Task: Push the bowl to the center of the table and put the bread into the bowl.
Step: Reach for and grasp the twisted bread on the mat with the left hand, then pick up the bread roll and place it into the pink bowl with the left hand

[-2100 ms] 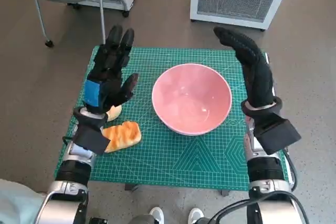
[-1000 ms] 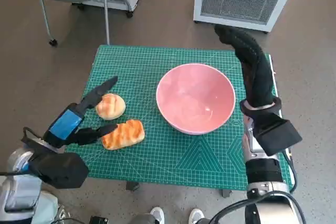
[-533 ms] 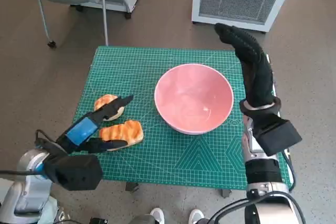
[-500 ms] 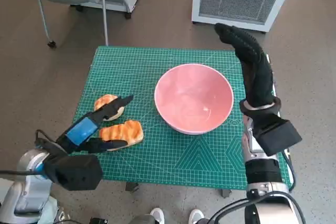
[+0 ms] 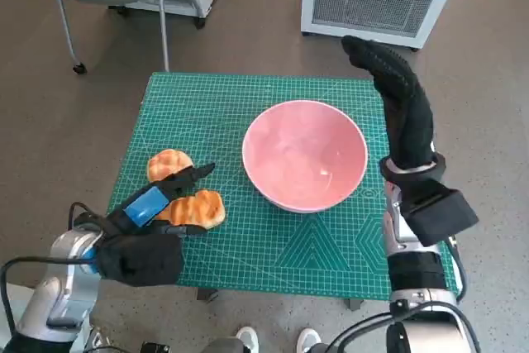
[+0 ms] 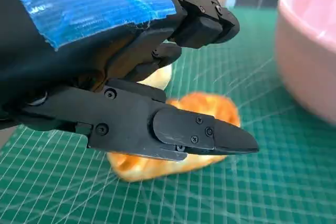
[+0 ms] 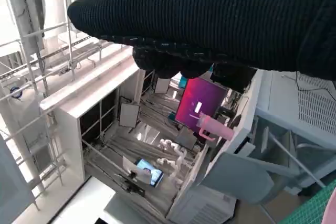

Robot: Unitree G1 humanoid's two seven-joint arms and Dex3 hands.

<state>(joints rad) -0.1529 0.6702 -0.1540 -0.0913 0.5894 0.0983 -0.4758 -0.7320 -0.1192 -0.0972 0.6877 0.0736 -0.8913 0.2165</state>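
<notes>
From the head view, I see the left hand (image 5: 169,194) has swung in over the toasted bread (image 5: 197,209), fingers spread above it, nothing held yet; a round bun (image 5: 168,164) lies just beyond. The pink bowl (image 5: 304,155) sits near the mat's middle. My right hand (image 5: 397,101) stays raised, empty, right of it.

Left wrist view: fingers (image 6: 202,132) apart just over the bread (image 6: 157,163).

Right wrist view: the glove, with the room beyond.

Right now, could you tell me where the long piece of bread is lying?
In the head view, the long bread lies on the green mat's left side, just nearer than the round bun, left of the pink bowl, under the left hand's fingers.
</notes>
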